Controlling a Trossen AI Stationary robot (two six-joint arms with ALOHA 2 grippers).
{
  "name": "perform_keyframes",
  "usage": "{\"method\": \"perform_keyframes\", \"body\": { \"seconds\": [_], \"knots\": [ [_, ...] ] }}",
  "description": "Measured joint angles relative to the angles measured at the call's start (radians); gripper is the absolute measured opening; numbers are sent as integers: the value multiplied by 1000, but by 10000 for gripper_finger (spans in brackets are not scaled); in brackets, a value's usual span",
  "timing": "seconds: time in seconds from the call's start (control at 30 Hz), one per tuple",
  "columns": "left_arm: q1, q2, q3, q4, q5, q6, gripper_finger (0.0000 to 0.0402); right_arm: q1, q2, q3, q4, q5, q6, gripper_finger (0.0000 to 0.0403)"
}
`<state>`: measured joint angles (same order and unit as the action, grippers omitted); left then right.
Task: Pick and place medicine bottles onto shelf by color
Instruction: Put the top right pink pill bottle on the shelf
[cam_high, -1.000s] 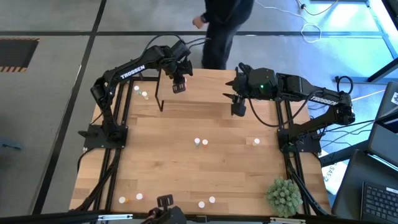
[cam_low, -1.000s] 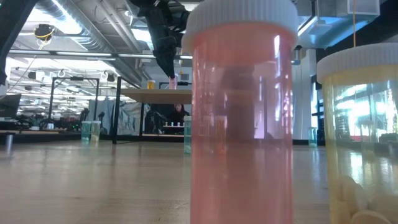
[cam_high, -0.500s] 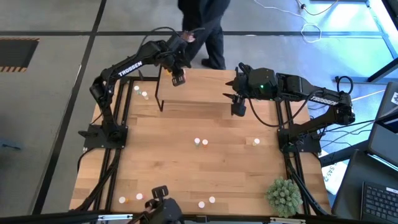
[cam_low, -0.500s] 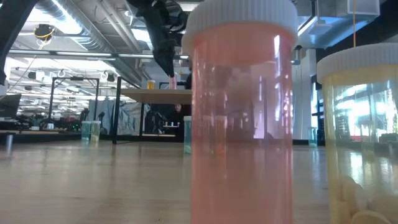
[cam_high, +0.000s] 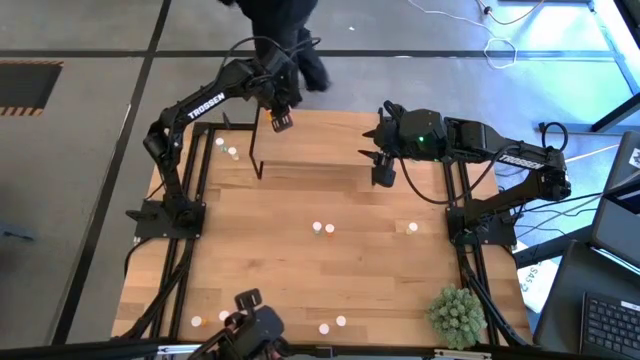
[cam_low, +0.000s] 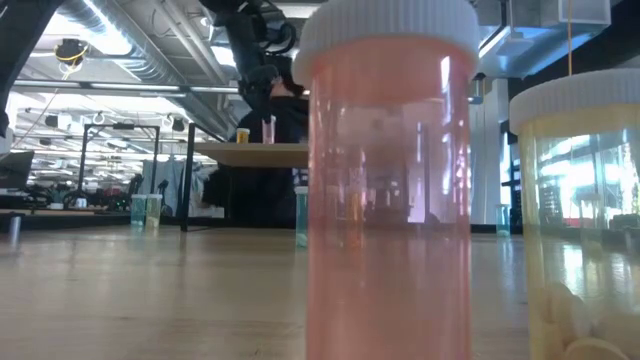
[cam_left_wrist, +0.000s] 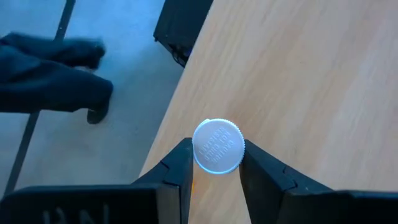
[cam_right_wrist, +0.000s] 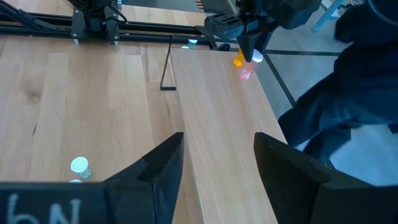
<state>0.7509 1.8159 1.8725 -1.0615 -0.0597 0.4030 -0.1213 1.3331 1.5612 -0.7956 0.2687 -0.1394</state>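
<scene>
Bottle cap fills the gap between the left jaws: the white-capped red-pink bottle (cam_left_wrist: 217, 145) sits squarely between them, and each side looks to be against the cap's rim. It cannot be told whether they are squeezing it or have let go. In the low view this bottle appears to stand on the shelf (cam_right_wrist: 217, 137), directly under the jaws. An orange bottle (cam_right_wrist: 239, 61) stands just beside it, and both are close to the shelf's edge on the side away from the tabletop (cam_high: 300, 270).

The right jaws are spread wide and hold nothing. They hang over the far end of the same shelf, well apart from the left jaws. More bottles (cam_high: 322, 229) wait on the tabletop below and between the two arms.

The likeliest trouble is a tip-over. If the left jaws lift or swing while one side drags on the cap, the bottle could topple, knock the orange one, or roll off the nearby edge. A person (cam_right_wrist: 348, 124) is close behind that edge, so an arm swinging outward risks contact.
</scene>
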Motion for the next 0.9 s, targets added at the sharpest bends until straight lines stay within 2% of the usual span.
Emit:
{"method": "perform_keyframes", "body": {
  "seconds": [0.33, 0.9],
  "knots": [
    [0, 51, -1, 15, 32, 20, 97, 0, 0, 0, 0, 0, 0, 198],
    [-5, 52, -1, 30, 20, 24, 105, 0, 0, 0, 0, 0, 0, 198]
  ]
}}
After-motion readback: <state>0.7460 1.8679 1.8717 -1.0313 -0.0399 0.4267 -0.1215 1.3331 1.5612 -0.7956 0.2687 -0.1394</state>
